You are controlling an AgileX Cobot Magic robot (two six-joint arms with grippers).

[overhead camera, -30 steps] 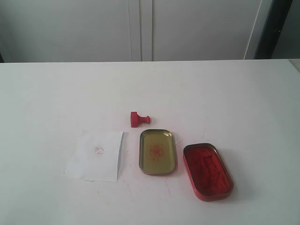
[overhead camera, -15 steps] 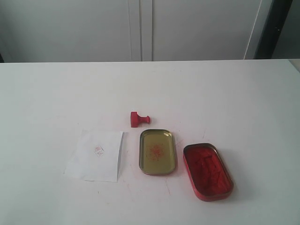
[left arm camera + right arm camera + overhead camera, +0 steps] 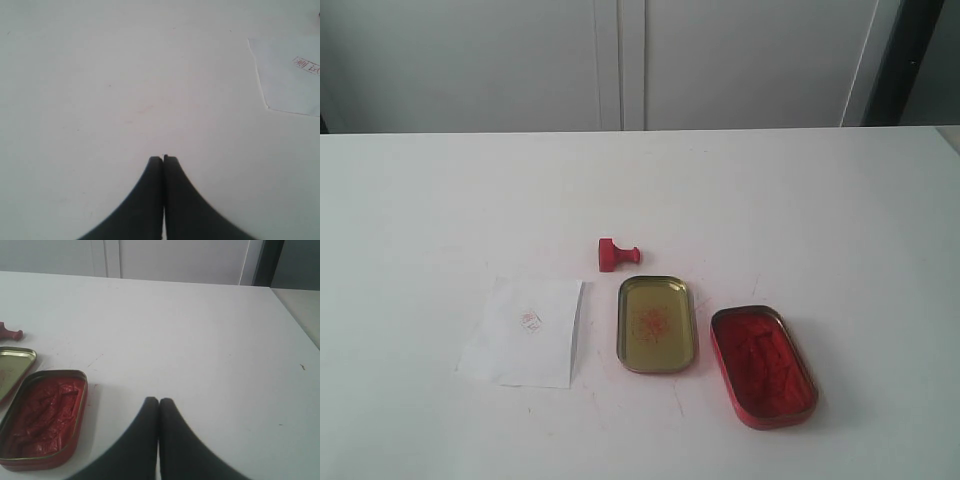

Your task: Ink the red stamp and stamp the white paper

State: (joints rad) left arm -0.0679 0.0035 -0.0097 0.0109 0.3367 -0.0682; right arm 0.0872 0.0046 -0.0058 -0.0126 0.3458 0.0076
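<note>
In the exterior view the red stamp [image 3: 617,254] lies tipped on its side on the white table [image 3: 800,200], knob handle pointing toward the right, just beyond the far end of the open gold tin [image 3: 657,324] and apart from it. The white paper [image 3: 525,332] lies flat to the left of that tin, close beside it, and carries a small faint red imprint [image 3: 530,321] near its middle. The red tin [image 3: 763,365], its ink pad exposed, sits to the right of the gold tin and a little nearer the camera. Neither arm appears in this view. In the left wrist view the left gripper [image 3: 163,159] is clenched, its dark fingers pressed together with nothing between them, poised over bare table; the printed left part of the white paper [image 3: 287,85] shows at the frame's edge, well apart from the fingertips. In the right wrist view the right gripper [image 3: 159,401] is likewise closed on nothing, hanging over bare table beside the red tin [image 3: 45,417], with the gold tin [image 3: 15,365] and the tip of the red stamp [image 3: 10,332] beyond it. As for progress, the lid is off and the pad is ready, and the paper bears a mark, but the pictures cannot say whether that print belongs to this attempt. Judged from how things lie, no gripper holds the stamp, so grasping it, pressing it into the red ink and setting it down on the paper all appear left to do.
</note>
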